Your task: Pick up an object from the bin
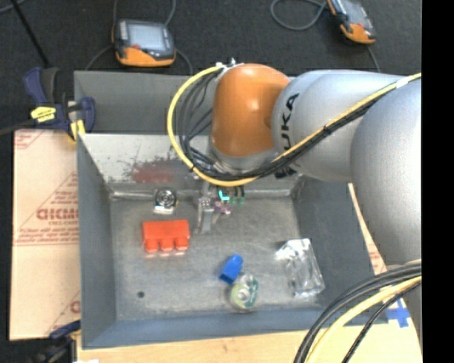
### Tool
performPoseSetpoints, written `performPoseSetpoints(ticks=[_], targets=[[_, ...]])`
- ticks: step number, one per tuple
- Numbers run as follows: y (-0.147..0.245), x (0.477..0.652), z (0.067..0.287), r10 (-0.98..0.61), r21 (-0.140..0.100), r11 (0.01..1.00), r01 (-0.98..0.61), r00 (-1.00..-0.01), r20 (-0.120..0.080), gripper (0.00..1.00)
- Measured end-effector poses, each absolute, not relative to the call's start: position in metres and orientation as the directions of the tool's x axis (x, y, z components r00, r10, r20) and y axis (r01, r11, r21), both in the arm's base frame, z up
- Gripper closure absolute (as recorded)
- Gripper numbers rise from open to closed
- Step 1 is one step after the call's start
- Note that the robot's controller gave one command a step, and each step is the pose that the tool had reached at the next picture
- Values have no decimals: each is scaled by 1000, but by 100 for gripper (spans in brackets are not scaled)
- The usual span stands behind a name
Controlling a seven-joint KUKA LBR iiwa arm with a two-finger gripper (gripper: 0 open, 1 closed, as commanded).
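Approach stage: the gripper (211,213), open or closed cannot be told, hangs at the far middle of the bin (96,234), right of a silver round piece (165,200) and an orange three-knobbed block (165,236); the next move probably calls for centring over one.

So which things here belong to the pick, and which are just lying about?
Job: end effector, low in the grey bin; silver round piece and orange three-knob block nearest it; blue piece, clear round piece, crumpled clear plastic further off.
Lying about: orange-trimmed devices outside the bin.
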State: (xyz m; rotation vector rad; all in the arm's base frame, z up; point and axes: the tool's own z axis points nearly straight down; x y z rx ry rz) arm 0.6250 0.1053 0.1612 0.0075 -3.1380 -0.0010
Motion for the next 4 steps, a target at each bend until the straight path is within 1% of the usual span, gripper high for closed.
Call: performPoseSetpoints(ticks=[1, 4], targets=[[136, 595, 66, 11, 1, 1000, 11, -1000, 4, 0], [135, 599, 69, 16, 6, 1000, 16, -1000, -4, 0]])
